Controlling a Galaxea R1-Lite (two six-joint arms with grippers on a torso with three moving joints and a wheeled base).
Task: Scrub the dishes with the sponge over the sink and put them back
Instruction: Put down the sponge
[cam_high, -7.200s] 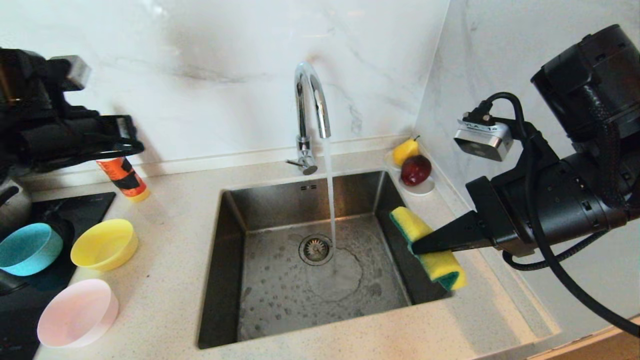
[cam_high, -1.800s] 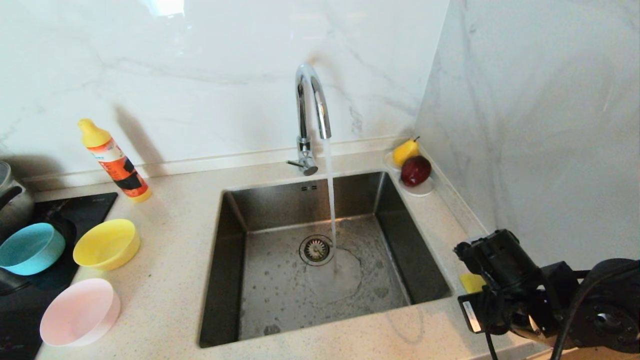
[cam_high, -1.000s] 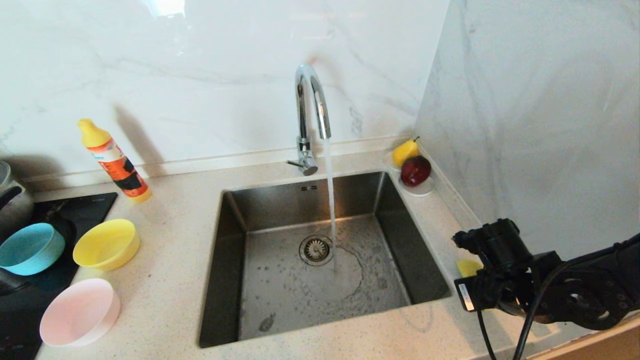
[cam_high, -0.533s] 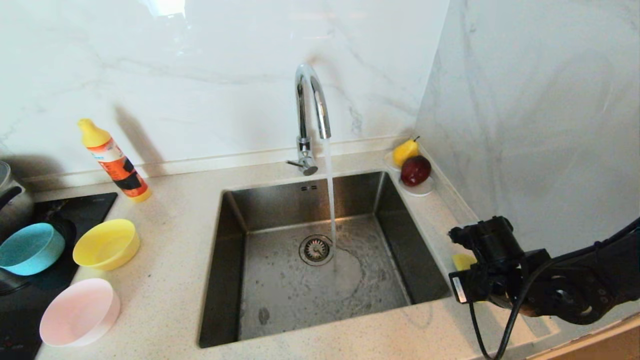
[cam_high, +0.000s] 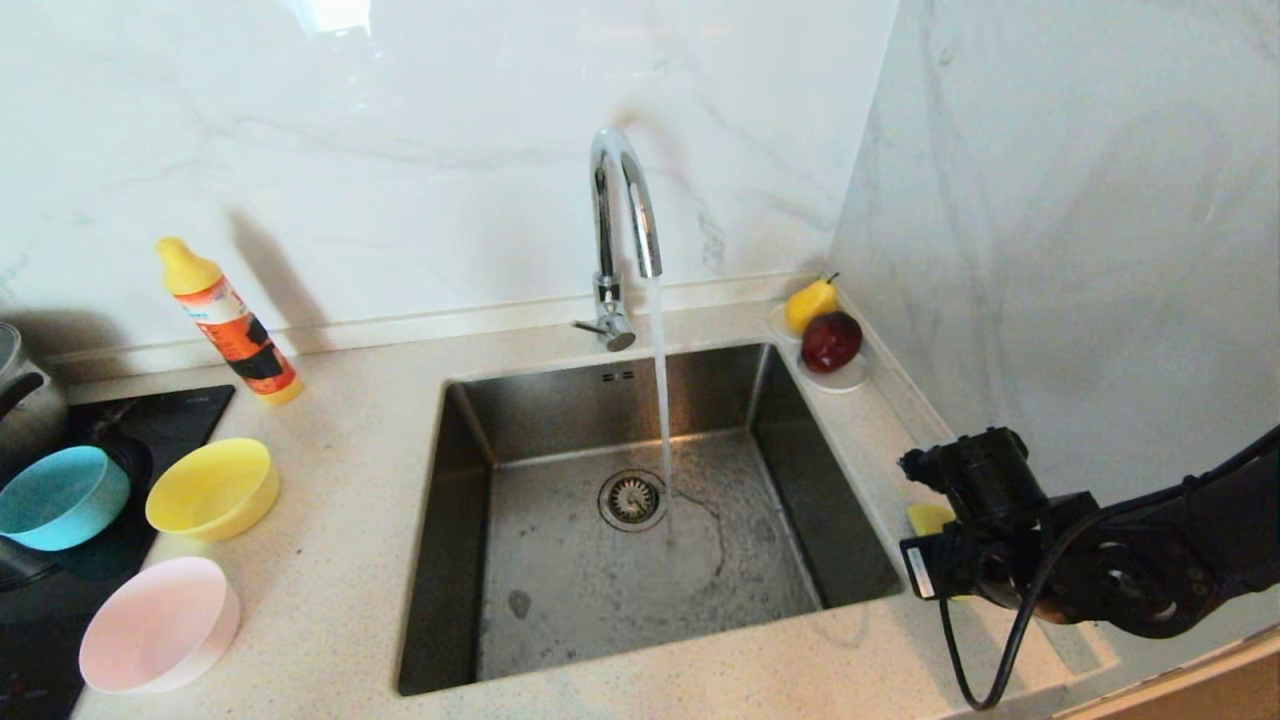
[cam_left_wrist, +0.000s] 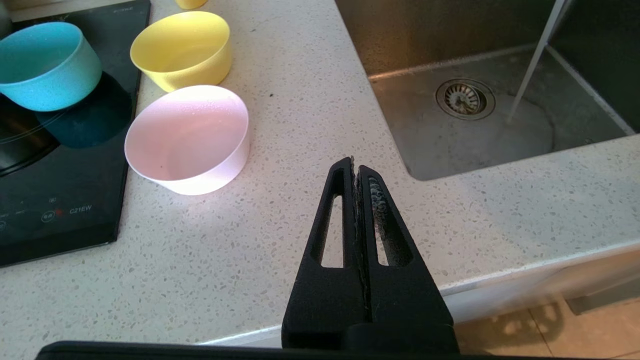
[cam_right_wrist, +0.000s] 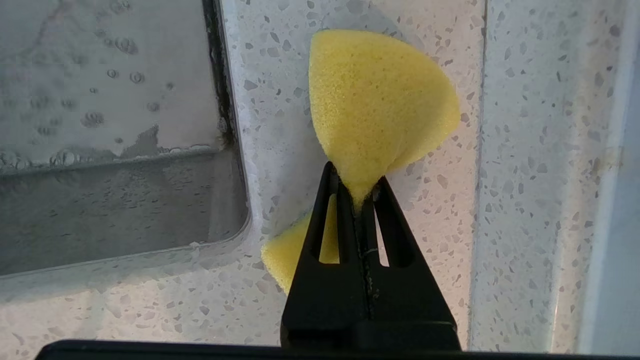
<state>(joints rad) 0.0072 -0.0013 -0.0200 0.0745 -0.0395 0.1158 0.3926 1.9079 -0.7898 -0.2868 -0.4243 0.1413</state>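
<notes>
Right tool (cam_right_wrist: 356, 192) pinches the sponge (cam_right_wrist: 380, 105) tight over the counter (cam_right_wrist: 270, 115).

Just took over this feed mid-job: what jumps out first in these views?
Water pours from the faucet into the steel sink near the drain. On the counter at the sink's right, the right end effector pinches the yellow sponge, squashing its middle. The yellow, blue and pink bowls sit left of the sink.
</notes>
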